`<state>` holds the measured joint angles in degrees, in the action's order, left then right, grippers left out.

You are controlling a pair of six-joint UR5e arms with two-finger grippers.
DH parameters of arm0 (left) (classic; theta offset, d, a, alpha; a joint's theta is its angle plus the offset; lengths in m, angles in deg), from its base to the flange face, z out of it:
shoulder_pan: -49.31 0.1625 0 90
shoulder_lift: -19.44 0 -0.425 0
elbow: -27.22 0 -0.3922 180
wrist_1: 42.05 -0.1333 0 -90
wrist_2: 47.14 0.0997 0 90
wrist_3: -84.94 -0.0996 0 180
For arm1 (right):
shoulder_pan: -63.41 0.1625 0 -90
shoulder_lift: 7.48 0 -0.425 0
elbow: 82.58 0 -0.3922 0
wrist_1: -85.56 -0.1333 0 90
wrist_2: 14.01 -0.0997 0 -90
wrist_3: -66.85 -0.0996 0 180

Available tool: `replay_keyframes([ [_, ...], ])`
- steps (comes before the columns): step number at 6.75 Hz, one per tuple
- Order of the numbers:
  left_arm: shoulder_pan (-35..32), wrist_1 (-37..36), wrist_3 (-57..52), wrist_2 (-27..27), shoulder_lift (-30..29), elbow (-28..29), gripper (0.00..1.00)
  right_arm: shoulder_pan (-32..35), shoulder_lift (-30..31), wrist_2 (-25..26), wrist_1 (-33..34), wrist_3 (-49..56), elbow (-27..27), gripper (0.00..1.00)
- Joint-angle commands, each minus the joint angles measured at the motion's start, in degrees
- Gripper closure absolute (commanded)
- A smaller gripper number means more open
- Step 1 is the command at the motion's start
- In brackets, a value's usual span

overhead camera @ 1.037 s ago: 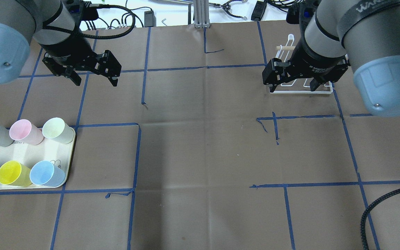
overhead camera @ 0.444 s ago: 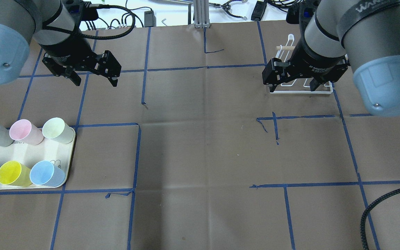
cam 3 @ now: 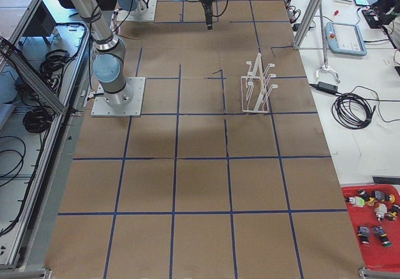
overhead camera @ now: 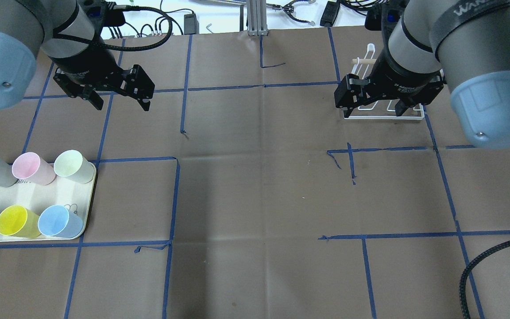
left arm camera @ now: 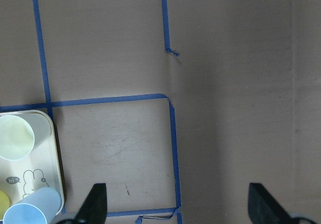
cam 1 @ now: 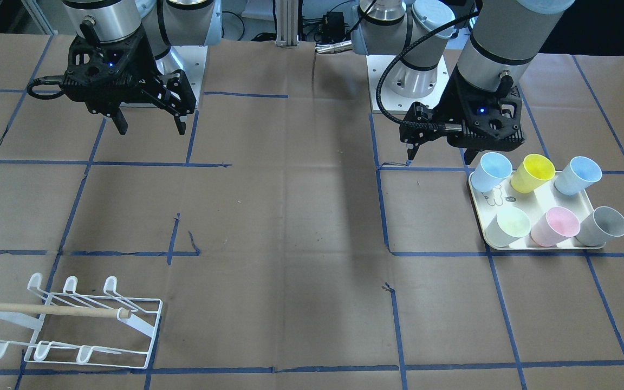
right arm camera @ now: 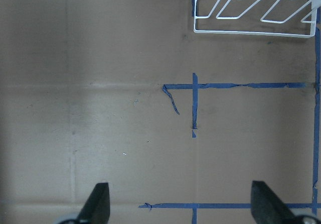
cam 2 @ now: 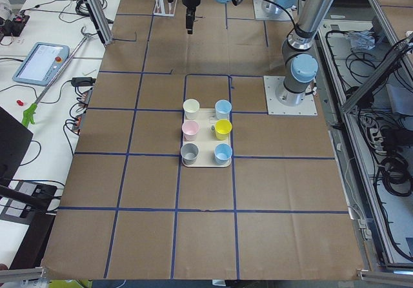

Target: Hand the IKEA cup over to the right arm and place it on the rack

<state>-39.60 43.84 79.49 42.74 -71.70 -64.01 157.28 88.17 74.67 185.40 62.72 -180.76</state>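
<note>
Hovering, I am holding my left tool (overhead camera: pixel 122 105) and right tool (overhead camera: pixel 371 107) wide open, both empty. Next, the left tool needs lowering around a cup (overhead camera: pixel 71 165) on the tray (overhead camera: pixel 51 192).

Wide brown surface (overhead camera: pixel 255 199) lies between the tray (overhead camera: pixel 38 197), packed with six cups (overhead camera: pixel 16 221), and the wire rack (cam 1: pixel 46 310). The left end effector (overhead camera: pixel 122 106) and right end effector (cam 1: pixel 152 130) hang above it, well apart.

1. Six pastel cups (overhead camera: pixel 13 220) stand upright in two rows on a cream tray (overhead camera: pixel 38 199).
2. The right arm (overhead camera: pixel 414 48) hangs above the table, its gripper (overhead camera: pixel 371 107) spread wide, holding nothing.
3. The white wire rack (cam 1: pixel 52 310), with a wooden dowel across it, stands prongs-up, well apart from the cups.
</note>
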Motion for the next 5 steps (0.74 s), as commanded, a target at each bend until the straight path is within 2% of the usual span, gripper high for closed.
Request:
replay_keyframes([
  [1, -0.03, -0.19, -0.09, -0.05, 1.21, -1.57, 0.0, 0.0, -0.02, 0.0, -0.09, 0.0, -0.09, 0.0],
  [4, 0.67, -0.28, -2.87, 0.3, 0.43, -0.97, 0.0, 0.0, -0.02, 0.0, 0.0, 0.0, 0.0, 0.0],
  [5, 5.11, -0.28, -7.43, 1.17, 1.13, -1.58, 0.0, 0.0, -0.02, 0.0, 0.0, 0.0, 0.0, 0.0],
])
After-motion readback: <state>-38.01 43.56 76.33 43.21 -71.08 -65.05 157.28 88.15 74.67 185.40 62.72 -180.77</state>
